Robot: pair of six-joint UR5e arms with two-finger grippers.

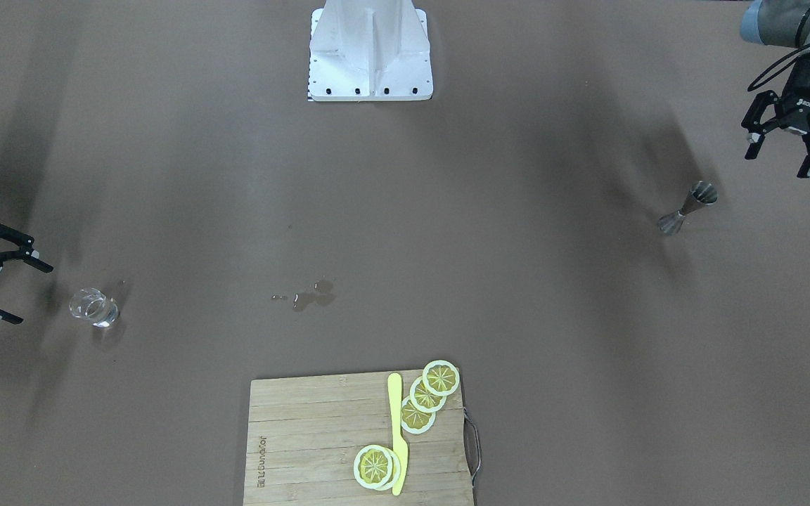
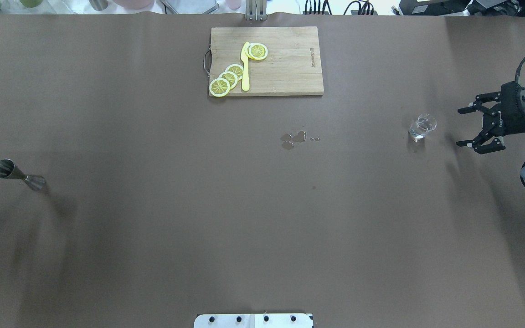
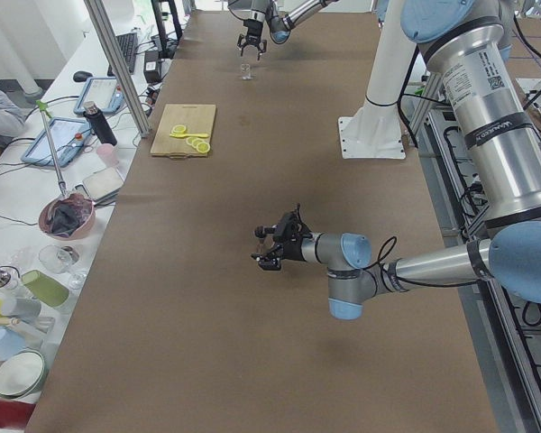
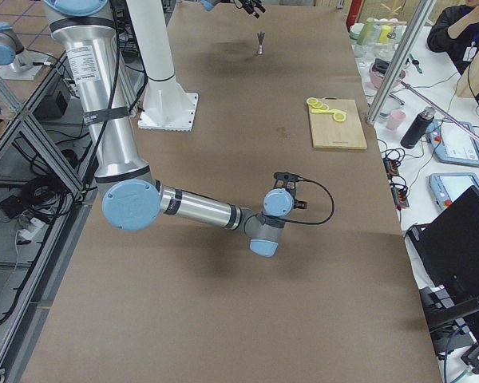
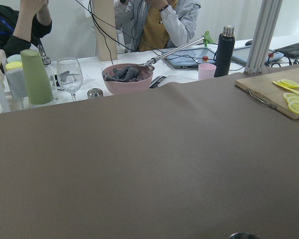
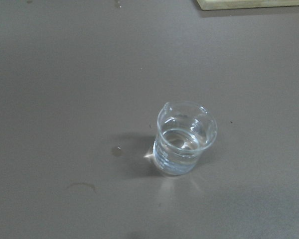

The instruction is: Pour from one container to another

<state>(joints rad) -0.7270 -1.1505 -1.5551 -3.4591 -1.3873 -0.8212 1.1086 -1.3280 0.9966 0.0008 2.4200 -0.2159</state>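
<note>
Pre-grasp: right gripper (image 2: 459, 127) open, empty, beside the beaker (image 2: 422, 127) it must close round next; left gripper (image 1: 776, 165) open, empty, near jigger (image 1: 688, 208)

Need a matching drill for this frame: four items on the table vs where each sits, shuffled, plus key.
1 glass beaker
2 metal jigger
3 yellow knife
4 spill

a on the cutting board
b centre of the table, on bare cover
c table's end on the robot's left
d just ahead of the open right gripper

Pairs: 1-d, 2-c, 3-a, 4-b
</note>
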